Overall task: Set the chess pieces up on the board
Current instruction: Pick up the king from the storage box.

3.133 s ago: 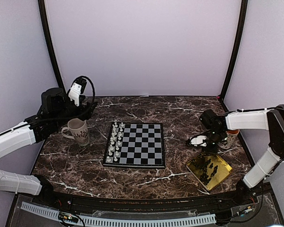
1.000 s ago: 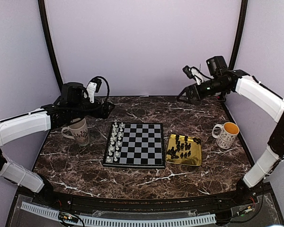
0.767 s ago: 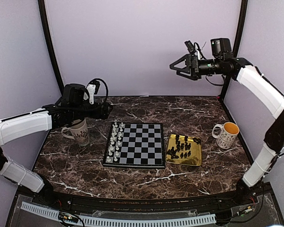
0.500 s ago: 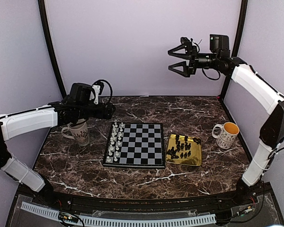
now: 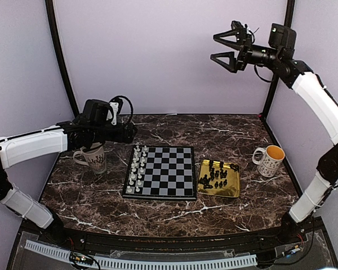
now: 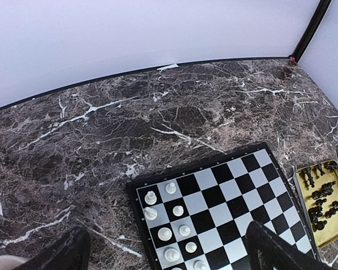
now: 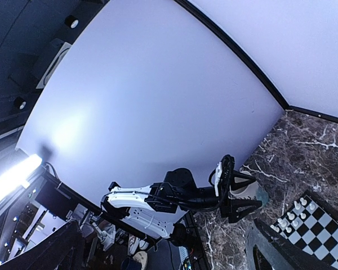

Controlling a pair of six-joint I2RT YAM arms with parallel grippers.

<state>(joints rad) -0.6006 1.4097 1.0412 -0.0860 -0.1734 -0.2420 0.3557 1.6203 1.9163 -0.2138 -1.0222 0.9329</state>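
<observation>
**Both grippers spread wide and empty, black pieces waiting beside the board**

The board (image 5: pixel 160 172) is a flat square of black and pale grey chequers with a thin black rim, lying on glossy dark marble table (image 5: pixel 101 197) veined with white. Tiny pale pieces (image 5: pixel 136 167) stand in two files along the board's left side. The black chess pieces (image 5: pixel 217 174) lie jumbled in a shiny gold tray (image 5: pixel 228 190) just beside the board's right edge.

Left of the board sits a pale patterned mug (image 5: pixel 92 156). Well to the board's right, past the tray, is a white mug (image 5: pixel 268 160) with an orange inside.

The right gripper (image 5: pixel 214 47) hangs high above and behind the board, against the plain lilac wall, its jaws spread with nothing between them. The left gripper (image 6: pixel 166 233) hovers off the board's far-left corner, jaws likewise wide and holding nothing.

The left wrist view shows the marble's fine veining and the board's far corner up close. The right wrist view takes in mostly the wall, the distant left arm and one corner of the board.

Bare marble runs behind the board to the back wall — and in a strip along its near edge.
</observation>
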